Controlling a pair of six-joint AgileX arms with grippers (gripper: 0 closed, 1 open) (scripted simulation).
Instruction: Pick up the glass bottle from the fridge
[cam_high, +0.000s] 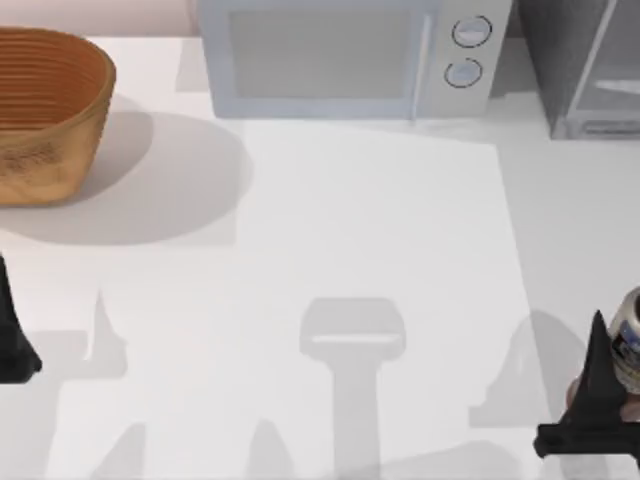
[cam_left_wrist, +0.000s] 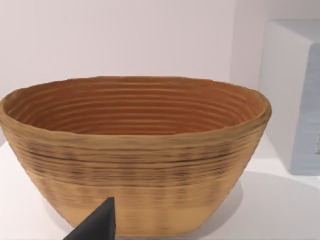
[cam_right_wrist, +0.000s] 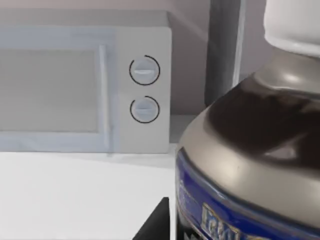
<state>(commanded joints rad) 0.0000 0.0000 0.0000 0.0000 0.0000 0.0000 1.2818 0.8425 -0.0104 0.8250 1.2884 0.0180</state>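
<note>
Glass, dark under a white cap, was what I saw at the near right edge of the worktop (cam_high: 380, 220): the glass bottle (cam_high: 629, 340) sat between the fingers of my right claw (cam_high: 612, 395), which was closed on it. From the right wrist camera the bottle's blue label band loomed close, with the microwave (cam_right_wrist: 85, 85) and its two round dials beyond, and a strip of the fridge (cam_right_wrist: 225, 50) beside it. From above, the fridge (cam_high: 585, 70) stood at the far right corner, well apart from the bottle, with open worktop between them. My left claw (cam_high: 12, 335) was parked at the near left edge; I could not tell its fingers' state. A woven basket (cam_high: 45, 115) stood far left.
</note>
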